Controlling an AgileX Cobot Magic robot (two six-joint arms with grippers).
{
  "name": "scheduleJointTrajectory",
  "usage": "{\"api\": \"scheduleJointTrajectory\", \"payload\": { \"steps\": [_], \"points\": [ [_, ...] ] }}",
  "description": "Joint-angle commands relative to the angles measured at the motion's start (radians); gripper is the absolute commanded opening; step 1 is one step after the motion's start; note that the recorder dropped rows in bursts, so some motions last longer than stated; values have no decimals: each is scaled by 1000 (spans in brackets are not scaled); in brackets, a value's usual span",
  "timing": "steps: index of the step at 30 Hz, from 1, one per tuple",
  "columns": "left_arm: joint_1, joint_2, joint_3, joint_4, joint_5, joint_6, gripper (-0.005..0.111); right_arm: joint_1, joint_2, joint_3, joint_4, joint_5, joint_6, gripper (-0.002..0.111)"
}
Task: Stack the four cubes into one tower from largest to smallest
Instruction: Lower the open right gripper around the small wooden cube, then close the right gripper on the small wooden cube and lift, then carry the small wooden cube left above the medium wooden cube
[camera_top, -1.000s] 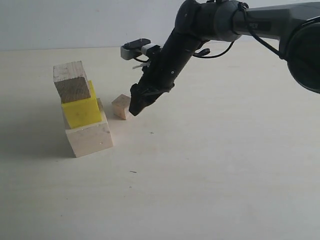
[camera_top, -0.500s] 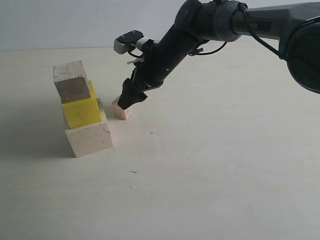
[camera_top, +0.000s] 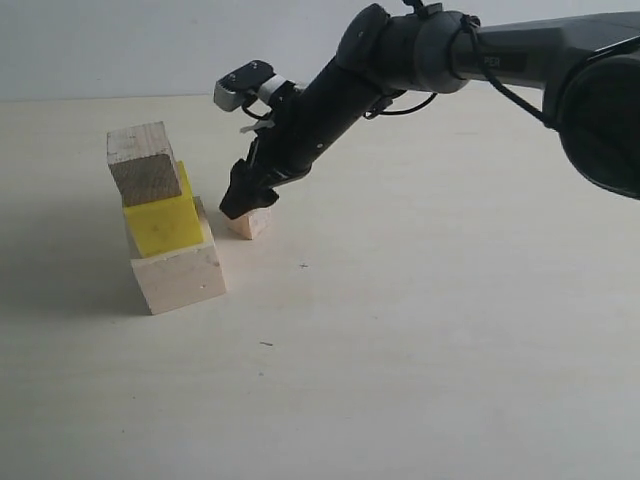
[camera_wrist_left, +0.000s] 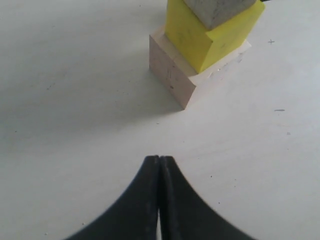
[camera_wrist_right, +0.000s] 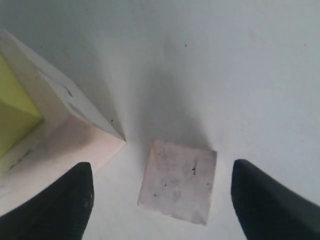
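Nearest in the ext. view is the bare pale table (camera_top: 420, 390). The left gripper (camera_wrist_left: 159, 161) shows only in its own wrist view. Its dark fingers are pressed together w/ nothing btw them. It hangs above the table, facing the tower and well apart from it.

Next comes the tower, 3 cubes so far, on the left part of the table in the ext. view. The largest pale wood cube (camera_top: 178, 275) stands on the table. The yellow cube (camera_top: 163, 225) sits on it, not flush, so a strip of the pale top shows beside it. The light-brown cube (camera_top: 143, 165) sits on the yellow one, shifted to the left of the ext. view.

Just behind & to the right lies the pinkish cube (camera_top: 252, 224), the smallest, flat on the table. It is near the largest cube but not touching it; the right wrist view shows the gap. The right gripper (camera_top: 238, 205) is low over it & hides part of it in the ext. view. Its jaws stand wide apart, w/ one of the fingers (camera_wrist_right: 55, 205) on each side of the pinkish cube & free space on both sides, so it grips nothing. If the tips touch the table, I cannot tell.

The right arm (camera_top: 420, 50) rises toward the far right. Farthest is a pale wall (camera_top: 150, 50).
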Motion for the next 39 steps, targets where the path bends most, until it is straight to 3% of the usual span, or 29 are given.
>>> {"api": "scheduleJointTrajectory", "payload": {
  "steps": [1, 6, 9, 11, 14, 17, 26, 39],
  "points": [
    [-6, 0, 4, 8, -11, -10, 0, 3, 26, -2, -20, -12, -7, 73],
    [-6, 0, 4, 8, -13, -10, 0, 3, 31, -2, -56, -38, -7, 71],
    [-6, 0, 4, 8, -18, -10, 0, 3, 31, -2, -57, -43, -5, 62],
    [-6, 0, 4, 8, -18, -10, 0, 3, 31, -2, -57, -37, -3, 48],
    [-6, 0, 4, 8, -18, -8, 0, 3, 31, -2, -58, -4, 2, 16],
    [-6, 0, 4, 8, -20, -8, 0, 3, 19, -2, -91, 11, 36, 0],
    [-6, 0, 4, 8, -24, -8, 0, 1, -131, -2, -366, 16, 340, 0],
    [-6, 0, 4, -7, -27, -8, 0, 70, -405, -2, -376, 203, 602, 0]
  ]
}}
